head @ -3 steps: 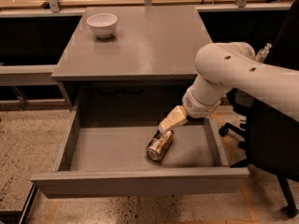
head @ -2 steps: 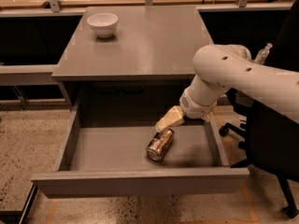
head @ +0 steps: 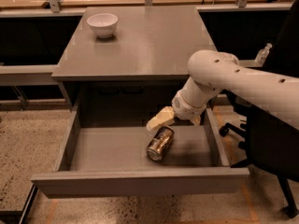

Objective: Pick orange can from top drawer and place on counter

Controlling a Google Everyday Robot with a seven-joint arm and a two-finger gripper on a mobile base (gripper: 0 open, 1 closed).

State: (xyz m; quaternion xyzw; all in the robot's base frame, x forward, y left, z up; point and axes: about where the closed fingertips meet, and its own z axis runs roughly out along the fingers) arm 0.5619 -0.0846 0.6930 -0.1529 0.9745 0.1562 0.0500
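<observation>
Now, nearest the camera, the top drawer [head: 140, 183] is seen pulled fully out, its flat front panel facing the viewer and its floor laid open. On that floor, right of centre, the orange can [head: 160, 143] is found lying on its side, one silver end turned toward the front panel and the other toward the cabinet. It has not been shifted over the last second.

Just beyond the can's far end, the end effector [head: 160, 120] is held low over the drawer. It has been carried slightly leftward and closer to the can within that second, so that its pale tip is now poised just above and behind the can's rear end, near it, though contact cannot be confirmed. The end effector is fully open; the can is judged not yet grasped, since it is still resting on the drawer floor. The approach is thus taken to be nearly finished, with the grasp still to be made.

The white arm [head: 233, 76] is extended in from the right, over the drawer's right wall. Farther back, the counter [head: 149, 45] is where the can is to be set, and a white bowl [head: 102, 24] is placed at its far left corner.
</observation>
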